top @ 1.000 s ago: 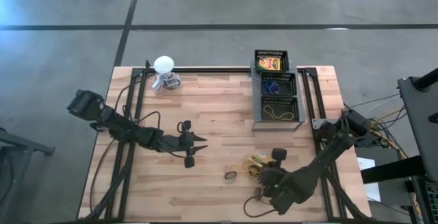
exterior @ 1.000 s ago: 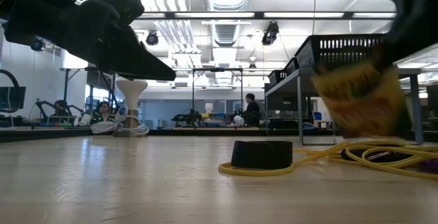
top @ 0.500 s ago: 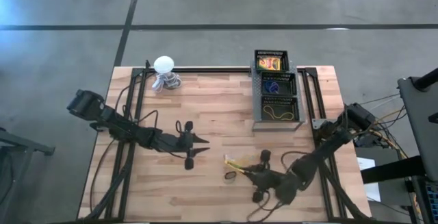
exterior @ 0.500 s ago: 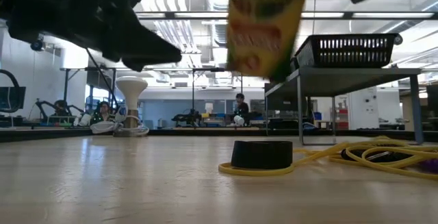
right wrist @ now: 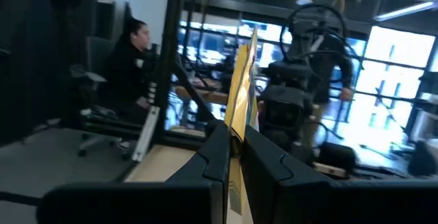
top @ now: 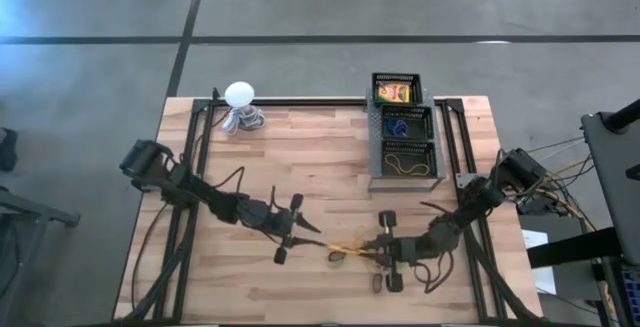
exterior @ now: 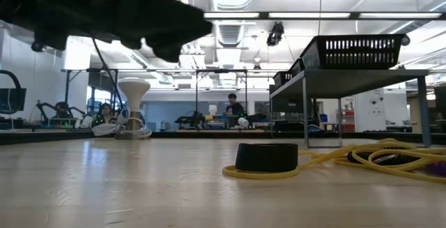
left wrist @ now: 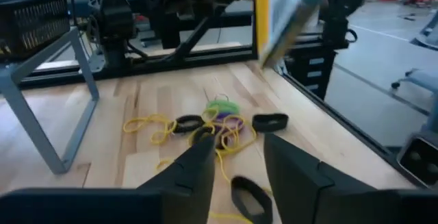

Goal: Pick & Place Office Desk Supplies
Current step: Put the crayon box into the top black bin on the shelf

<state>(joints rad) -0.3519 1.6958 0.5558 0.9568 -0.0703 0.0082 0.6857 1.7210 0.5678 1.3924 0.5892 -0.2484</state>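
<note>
My right gripper [top: 364, 252] is shut on a yellow-and-green cardboard box [top: 343, 253], held above the table's near middle. The box also shows high up in the left wrist view [left wrist: 280, 8] and edge-on between the right fingers [right wrist: 244, 66]. My left gripper [top: 312, 235] stands open just left of the box, pointing at it without touching. Below lie a pile of yellow rubber bands and coloured rings [left wrist: 209, 122] and a black ring [exterior: 267, 157], all flat on the wood. My right gripper pinches the box's flat faces between its two fingers, at the end nearest the gripper [right wrist: 236, 125]. The fingers come about level from the table's right. The box sticks out past the fingertips toward my left gripper, edge up and lifted clear of the table.
A black three-part tray on legs [top: 405, 132] stands at the far right, holding another box, a blue ring and rubber bands. A white ball-topped object [top: 240, 102] stands at the far left. People sit in the room behind the table.
My right gripper has lifted the box off the pile, swung it toward the table's left and tipped up from pointing down to about level. My left gripper has moved right and a little toward the near edge, toward the box.
</note>
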